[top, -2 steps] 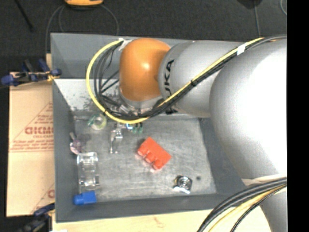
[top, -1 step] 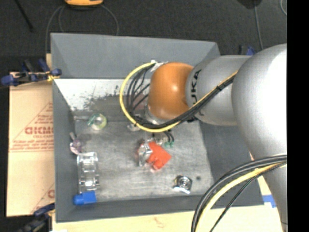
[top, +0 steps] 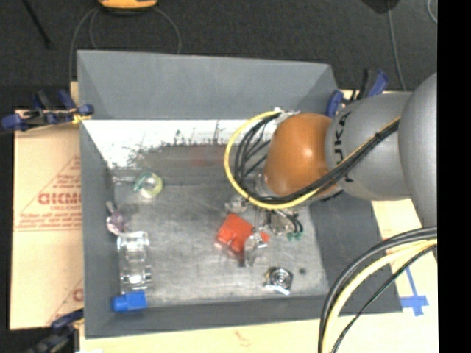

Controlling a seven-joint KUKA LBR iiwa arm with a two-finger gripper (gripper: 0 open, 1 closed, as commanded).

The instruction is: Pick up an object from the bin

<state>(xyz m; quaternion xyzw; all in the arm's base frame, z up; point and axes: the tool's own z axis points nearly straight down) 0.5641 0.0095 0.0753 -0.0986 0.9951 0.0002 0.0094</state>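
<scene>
- bin [top: 199,87]: grey sheet metal with sloped walls; the floor is scuffed and scratched, with dark specks along the back.
- red block [top: 232,232]: the task's thing. Boxy, matte, orange-red and plastic-looking, it sits tilted on the bin floor a little right of centre.
- gripper [top: 256,237]: grey metal, low over the floor, right against the red block's right side.
- orange cover [top: 298,157]: glossy and rounded, on the wrist above the gripper, with yellow and black cables [top: 237,142] looped round it.
- fingers: cannot tell whether they are open or closed, or whether they actually touch the block.
- metal piece [top: 278,278]: shiny and roundish, near the front wall, just apart from the gripper.
- clear plastic piece [top: 134,259]: transparent and blocky, front left.
- blue cap [top: 129,301]: solid blue, at the clear piece's near end in the front-left corner.
- pale ball [top: 149,185]: translucent yellow-green, back left.
- pinkish bit [top: 115,223]: small and see-through, by the left wall.
</scene>
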